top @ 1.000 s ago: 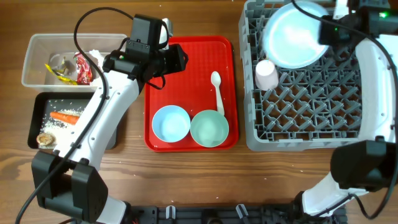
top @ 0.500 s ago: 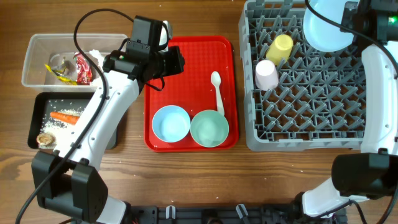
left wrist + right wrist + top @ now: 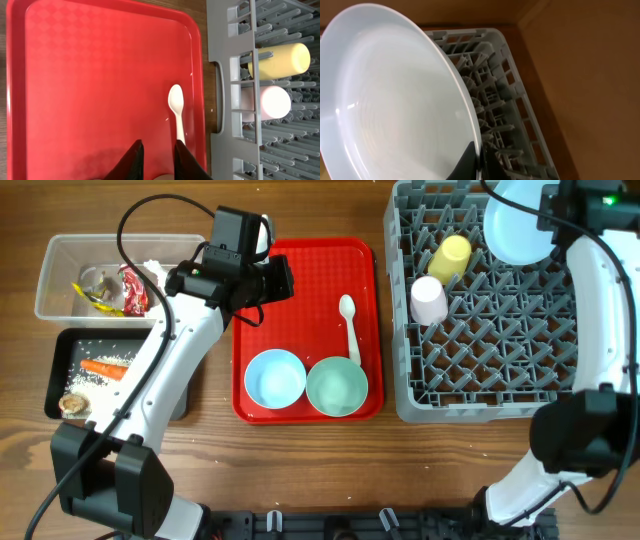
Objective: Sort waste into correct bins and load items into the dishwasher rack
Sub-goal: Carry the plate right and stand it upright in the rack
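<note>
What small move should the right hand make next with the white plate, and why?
Probably lower the round white plate edge-first between the pegs of the large grey plastic dishwasher rack: the right hand grips its rim, and it hangs tilted over the rack's far corner, apparently not yet seated.

My left arm (image 3: 175, 355) reaches up from the near edge and bends right. The left end effector (image 3: 156, 161) points down, fingers just a sliver apart, nothing in them. My right arm (image 3: 603, 310) stretches way back, right end effector (image 3: 474, 162) pinched on the white plate (image 3: 395, 100) rim.
</note>
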